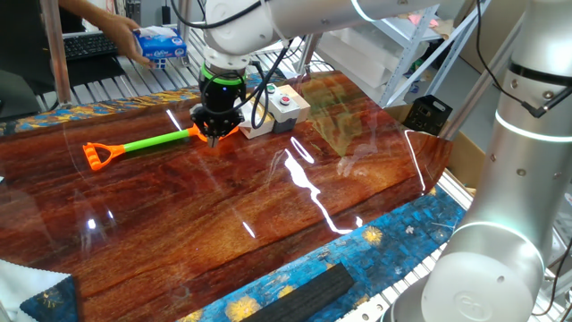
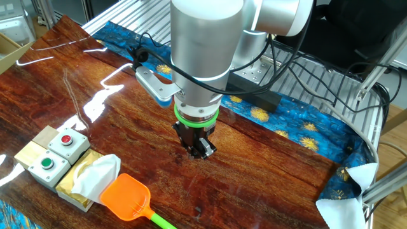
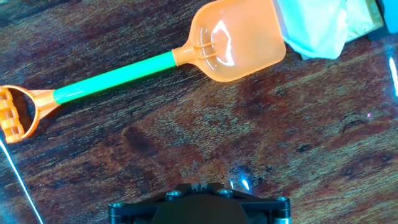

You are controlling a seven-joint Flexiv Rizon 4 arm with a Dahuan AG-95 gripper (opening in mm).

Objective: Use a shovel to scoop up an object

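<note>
Shovel [image 2: 127,197] beside pincer [image 2: 198,147] (apart, flat)

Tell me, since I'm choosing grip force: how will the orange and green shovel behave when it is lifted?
The shovel looks like thin glossy plastic, so it is probably light and somewhat slippery. Its round green shaft may twist between flat fingers. The broad blade at one end would likely sag if it is gripped near the handle.

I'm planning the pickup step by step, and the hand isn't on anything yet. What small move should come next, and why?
Probably shift the gripper sideways toward the shovel's green shaft and come down over it. The shovel lies flat and untouched on the table, blade against the tissue box, and the hand view shows the shaft off to one side of the hand, not beneath it. The jaws stand closed.
</note>
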